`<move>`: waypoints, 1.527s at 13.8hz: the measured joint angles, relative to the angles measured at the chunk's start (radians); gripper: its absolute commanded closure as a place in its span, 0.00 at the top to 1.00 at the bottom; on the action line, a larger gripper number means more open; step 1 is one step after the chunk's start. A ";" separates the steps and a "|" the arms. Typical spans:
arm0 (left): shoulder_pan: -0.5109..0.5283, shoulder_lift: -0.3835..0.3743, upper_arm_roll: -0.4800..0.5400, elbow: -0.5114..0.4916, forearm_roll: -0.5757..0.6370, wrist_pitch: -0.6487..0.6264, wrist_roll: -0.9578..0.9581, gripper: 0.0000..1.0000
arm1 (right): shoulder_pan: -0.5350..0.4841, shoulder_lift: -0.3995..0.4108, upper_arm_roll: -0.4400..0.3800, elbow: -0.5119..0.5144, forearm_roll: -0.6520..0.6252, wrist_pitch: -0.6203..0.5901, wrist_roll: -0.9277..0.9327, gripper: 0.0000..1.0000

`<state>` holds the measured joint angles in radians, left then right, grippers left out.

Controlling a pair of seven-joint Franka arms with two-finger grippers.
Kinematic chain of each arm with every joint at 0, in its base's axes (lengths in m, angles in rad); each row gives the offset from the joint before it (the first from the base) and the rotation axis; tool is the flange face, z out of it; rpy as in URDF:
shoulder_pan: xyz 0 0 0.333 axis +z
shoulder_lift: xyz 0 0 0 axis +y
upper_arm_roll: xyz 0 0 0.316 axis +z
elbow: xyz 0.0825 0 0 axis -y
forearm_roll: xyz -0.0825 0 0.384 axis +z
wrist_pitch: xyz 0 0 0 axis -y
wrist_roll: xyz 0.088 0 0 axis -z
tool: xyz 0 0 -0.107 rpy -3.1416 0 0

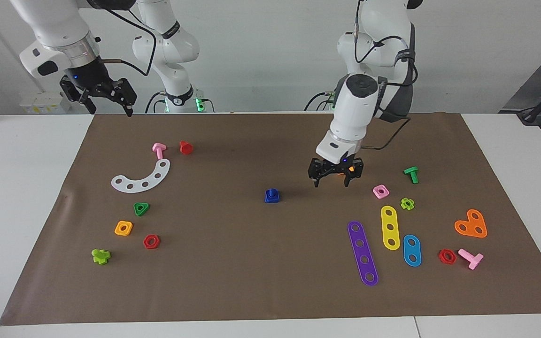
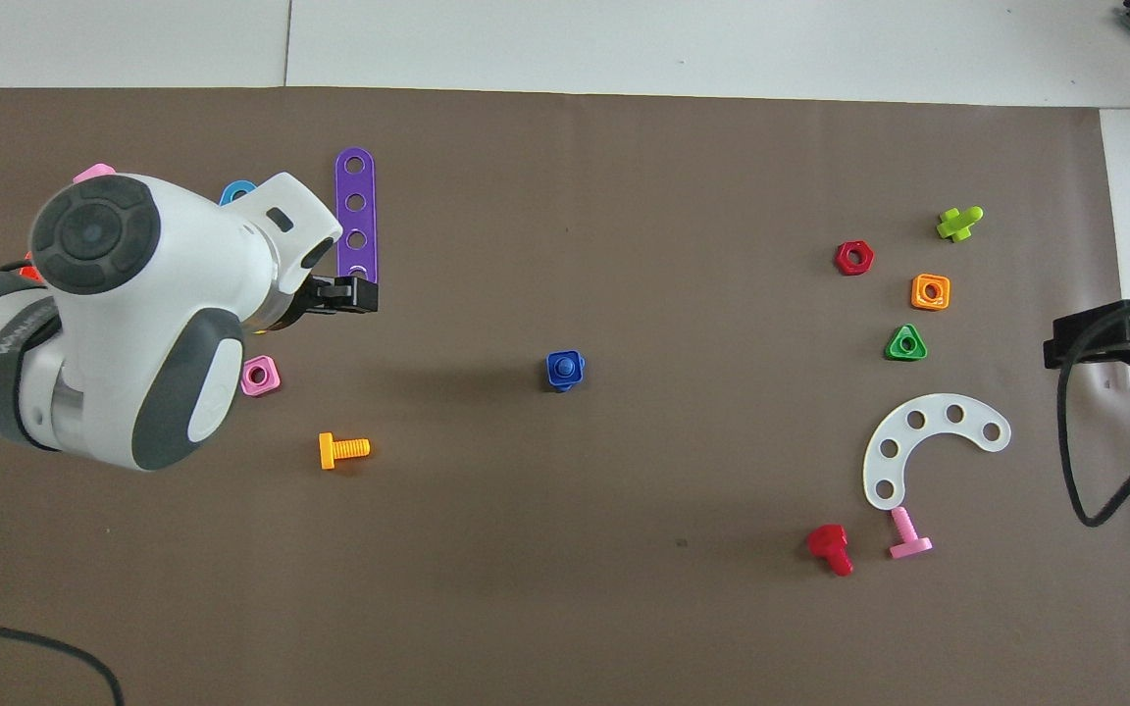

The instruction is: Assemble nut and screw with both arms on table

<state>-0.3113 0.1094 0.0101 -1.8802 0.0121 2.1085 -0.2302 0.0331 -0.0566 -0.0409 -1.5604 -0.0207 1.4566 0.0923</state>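
The dark-blue nut (image 1: 272, 196) sits around the short shaft of the dark-blue screw (image 1: 272, 191). Together they stand as one piece in the middle of the brown mat (image 1: 251, 272). The piece also shows in the overhead view (image 2: 565, 371). My left gripper (image 1: 331, 184) is open and empty. It hangs well above the mat, beside the blue piece toward the left arm's end and apart from it. My right gripper (image 1: 111, 110) is open and empty, and waits raised over the mat's edge by the right arm's base.
An orange bolt (image 2: 342, 449) lies by the left gripper. A pink square nut (image 1: 380, 191), a green bolt (image 1: 411, 174) and coloured strips (image 1: 362, 252) lie toward the left arm's end. A white curved strip (image 1: 142, 178), an orange square nut (image 1: 123, 228) and a green triangular nut (image 1: 141, 208) lie toward the right arm's end.
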 measured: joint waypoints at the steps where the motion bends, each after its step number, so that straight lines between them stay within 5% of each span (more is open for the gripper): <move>1: 0.034 -0.018 0.000 0.001 0.000 -0.025 0.037 1.00 | 0.000 0.000 0.000 0.000 0.000 0.000 0.000 1.00; 7: 0.208 -0.127 0.005 0.075 0.000 -0.201 0.211 1.00 | 0.000 0.000 0.000 0.000 0.000 0.000 0.000 1.00; 14: 0.265 -0.116 0.006 0.333 -0.002 -0.488 0.299 1.00 | 0.000 0.000 0.000 0.000 0.000 0.000 0.000 1.00; 21: 0.267 -0.114 -0.002 0.370 -0.002 -0.582 0.300 1.00 | 0.000 0.000 0.000 0.000 0.000 0.000 0.000 1.00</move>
<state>-0.0446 -0.0045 0.0082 -1.5097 0.0098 1.5264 0.0701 0.0331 -0.0567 -0.0409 -1.5604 -0.0207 1.4566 0.0923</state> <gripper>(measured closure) 0.000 0.000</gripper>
